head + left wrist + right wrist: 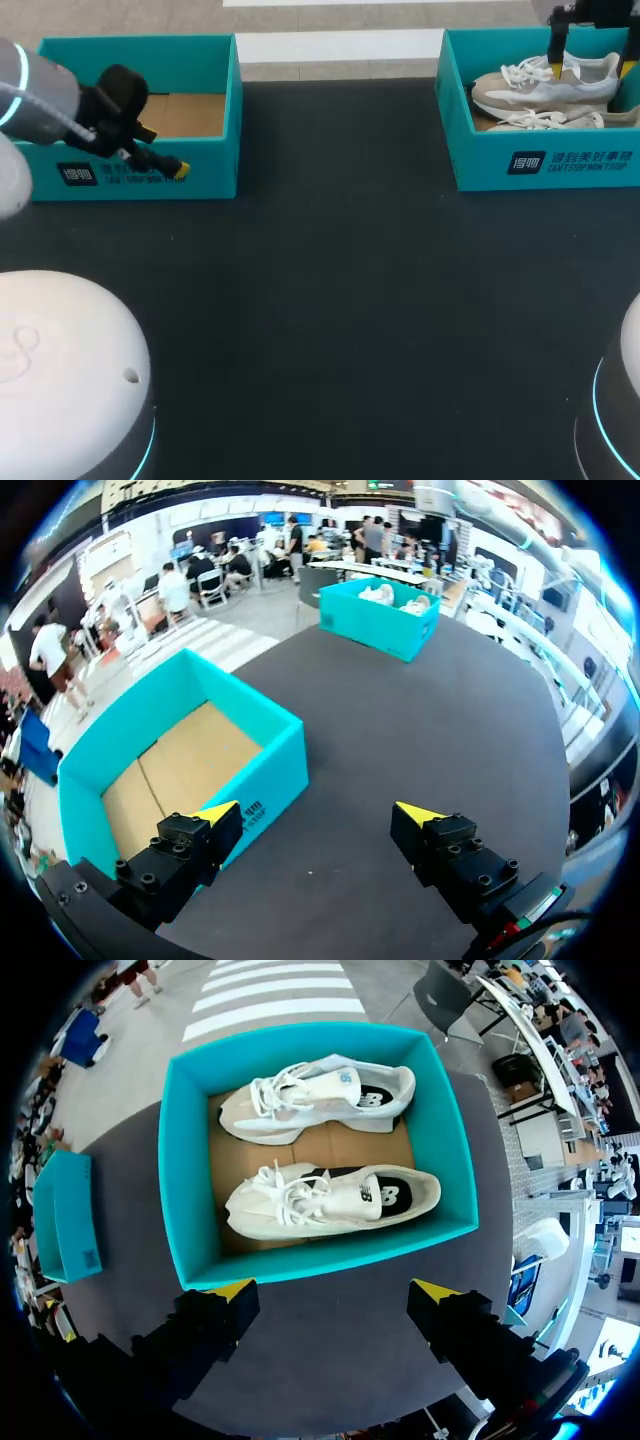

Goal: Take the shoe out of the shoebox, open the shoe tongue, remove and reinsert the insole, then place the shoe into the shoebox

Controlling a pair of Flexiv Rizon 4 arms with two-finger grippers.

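Two white shoes lie side by side in the teal shoebox (540,165) at the table's far right: one shoe (320,1095) on the far side, the other shoe (330,1200) closer to my fingers. My right gripper (333,1289) hangs open above this shoebox (190,1160), holding nothing; in the head view the right gripper (592,68) shows its yellow tips over the shoes (545,88). My left gripper (318,813) is open and empty beside the front wall of a second teal box (270,770); the left gripper (163,150) sits at that box's right front corner.
The second teal box (120,170) at the far left holds only its bare cardboard floor. The dark table top (330,300) spreads between the two boxes and toward the front edge.
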